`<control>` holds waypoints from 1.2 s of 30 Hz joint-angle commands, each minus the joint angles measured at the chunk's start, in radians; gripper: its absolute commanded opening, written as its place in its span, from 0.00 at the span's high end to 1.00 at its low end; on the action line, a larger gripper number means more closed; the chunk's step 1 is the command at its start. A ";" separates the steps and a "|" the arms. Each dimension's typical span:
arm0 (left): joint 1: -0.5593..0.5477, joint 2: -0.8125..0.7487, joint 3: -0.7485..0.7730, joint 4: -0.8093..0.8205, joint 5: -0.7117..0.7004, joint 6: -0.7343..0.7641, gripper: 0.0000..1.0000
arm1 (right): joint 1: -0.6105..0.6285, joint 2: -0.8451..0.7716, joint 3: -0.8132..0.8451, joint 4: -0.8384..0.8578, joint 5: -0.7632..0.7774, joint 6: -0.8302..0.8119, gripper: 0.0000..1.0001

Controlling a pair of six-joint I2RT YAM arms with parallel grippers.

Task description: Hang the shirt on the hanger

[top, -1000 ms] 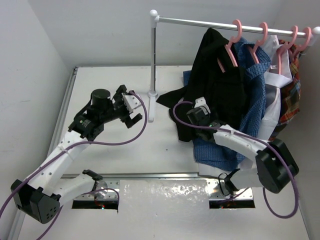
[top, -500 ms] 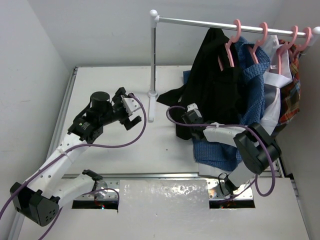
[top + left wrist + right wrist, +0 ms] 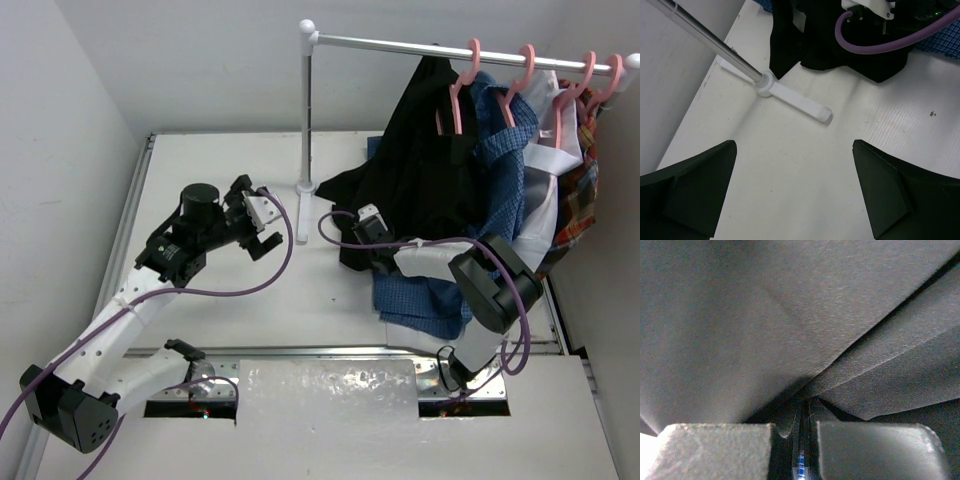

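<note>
The black shirt (image 3: 425,170) hangs crookedly from a pink hanger (image 3: 458,95) on the rail, and its lower part trails onto the table. My right gripper (image 3: 358,243) is shut on the shirt's lower left edge. In the right wrist view dark fabric (image 3: 765,315) fills the frame, pinched between the grey fingers (image 3: 715,450), with a sliver of blue cloth showing in the slit. My left gripper (image 3: 262,222) hovers open over bare table left of the rack foot, with nothing between its fingers (image 3: 695,190). The shirt's hem (image 3: 840,55) shows at the top of the left wrist view.
The rack's upright pole (image 3: 306,130) and white foot (image 3: 790,95) stand between the two grippers. A blue button-up shirt (image 3: 420,290) lies under the black one. More pink hangers (image 3: 520,75), a white garment and a plaid garment (image 3: 580,200) hang at the right.
My right gripper has closed on the black shirt's edge and swung left toward the rack foot, dragging the hem with it. The left arm has barely moved.
</note>
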 commanded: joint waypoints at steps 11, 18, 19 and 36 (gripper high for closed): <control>0.002 -0.009 -0.009 0.030 0.018 0.010 0.00 | 0.007 -0.103 -0.056 -0.077 -0.185 0.078 0.44; 0.002 -0.012 -0.013 0.040 0.001 -0.002 0.00 | 0.008 -0.292 -0.029 -0.132 -0.186 0.007 0.01; 0.002 -0.012 -0.016 0.043 -0.010 -0.008 0.00 | 0.008 -0.312 -0.027 -0.134 -0.185 -0.009 0.01; 0.246 0.094 -0.225 0.200 -0.304 -0.244 0.00 | 0.008 -0.467 -0.185 0.046 -0.346 -0.017 0.01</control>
